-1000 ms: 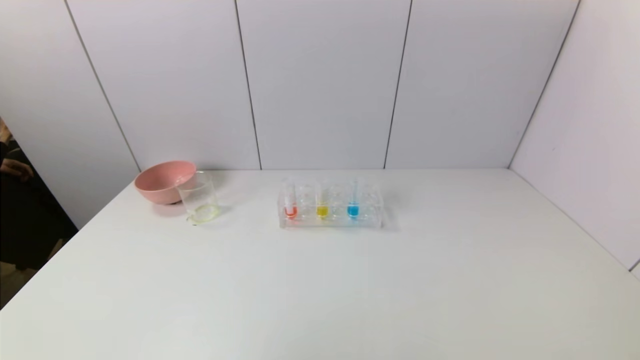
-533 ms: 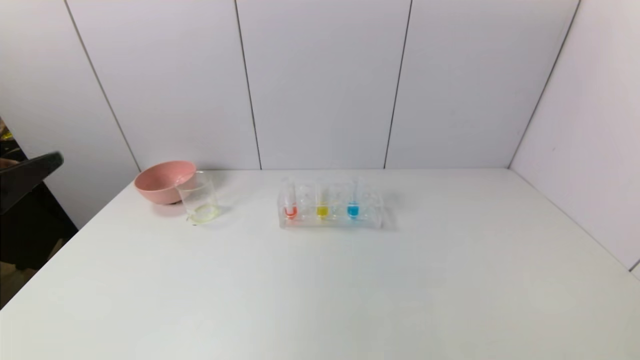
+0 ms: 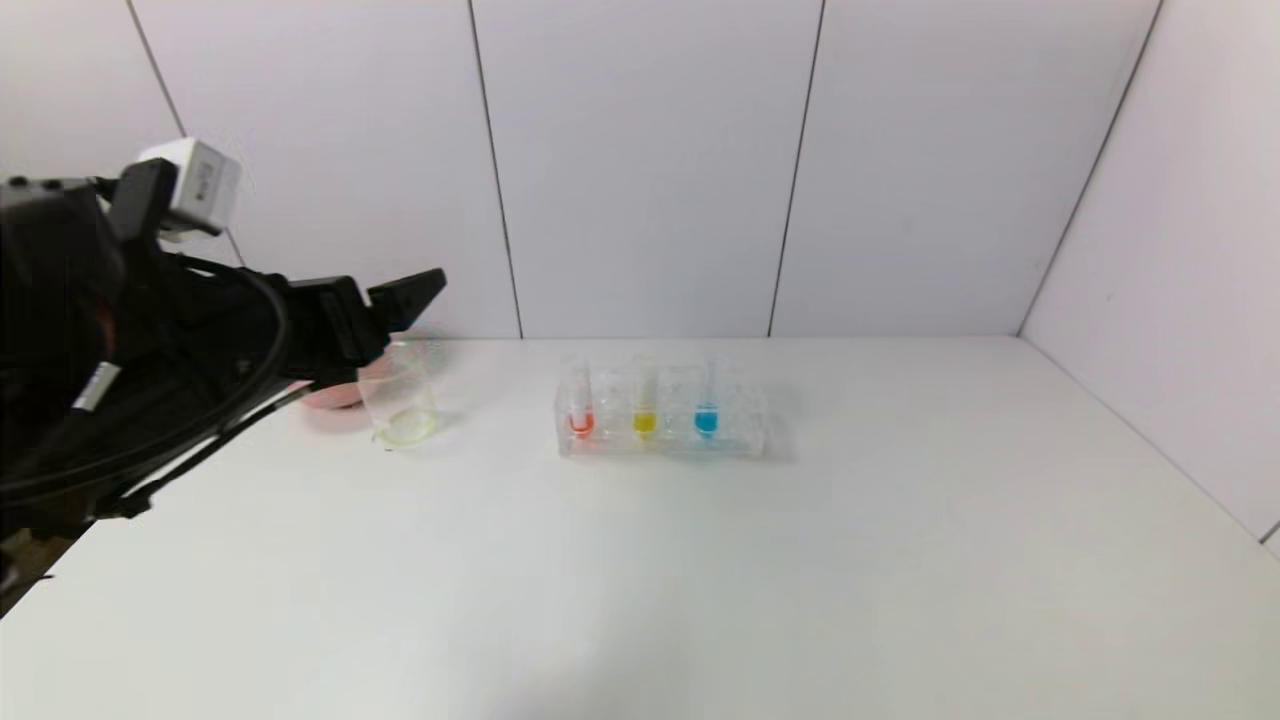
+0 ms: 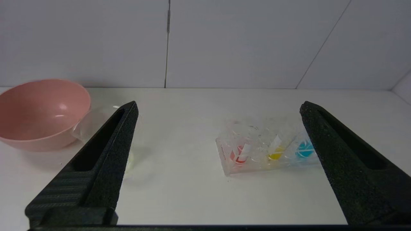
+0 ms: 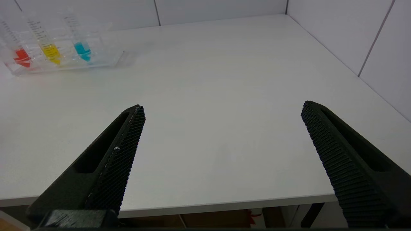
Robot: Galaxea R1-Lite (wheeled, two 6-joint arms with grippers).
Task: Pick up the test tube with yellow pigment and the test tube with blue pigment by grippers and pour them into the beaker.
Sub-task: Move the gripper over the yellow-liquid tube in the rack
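Observation:
The test tube with yellow pigment [image 3: 645, 418] and the test tube with blue pigment [image 3: 706, 417] stand upright in a clear rack [image 3: 735, 430] at mid-table. The beaker [image 3: 400, 400] stands left of the rack, a pale yellowish trace at its bottom. My left gripper [image 3: 405, 300] hovers open and empty in front of the bowl and beaker, pointing toward the rack. In the left wrist view both tubes, yellow [image 4: 276, 151] and blue [image 4: 303, 149], lie beyond the gripper [image 4: 219, 106]. My right gripper [image 5: 223, 106] is open and empty above the table's near edge, out of the head view.
A tube of orange-red liquid [image 3: 581, 420] fills the rack's left slot. A pink bowl [image 4: 38, 112] sits just behind the beaker, mostly hidden by my left arm in the head view. White wall panels close the table's back and right side.
My left arm has swung in from the left edge and now reaches in front of the pink bowl and the beaker. Rack, tubes and beaker have not moved.

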